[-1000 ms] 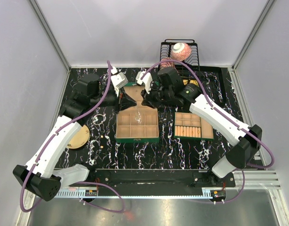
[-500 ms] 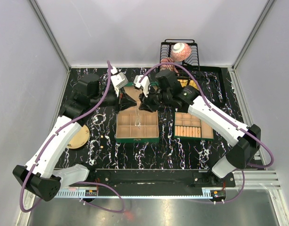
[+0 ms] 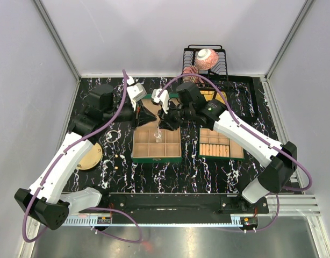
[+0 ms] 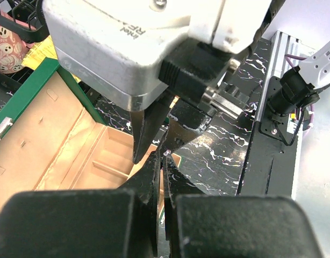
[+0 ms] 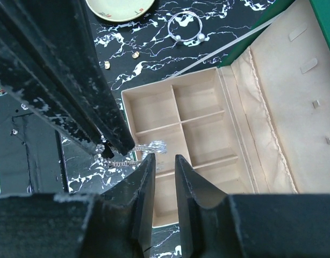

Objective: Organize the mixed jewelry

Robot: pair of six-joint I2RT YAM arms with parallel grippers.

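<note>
The left hand (image 4: 163, 161) is pressed together over the box (image 5: 151, 110), pinching a thin sparkling chain (image 5: 150, 145) at its fingertips. The chain hangs from that pinch above the box's divided compartments and does not reach their floor in the top view. The right hand (image 5: 164, 158) meets it from the other side, also over the box, with its fingers spread a little and nothing in the gap between them. One right fingertip sits just beside the chain; whether it touches cannot be told. The box stands open, and its beige-lined lid (image 5: 283, 80) leans back along the far side. Off the box's left side, on the bench (image 5: 224, 32), lie a wire hoop (image 5: 178, 37) with two pale beads and a couple of small studs (image 5: 135, 54). The gold plate (image 5: 119, 6) lies farther out the same way.
</note>
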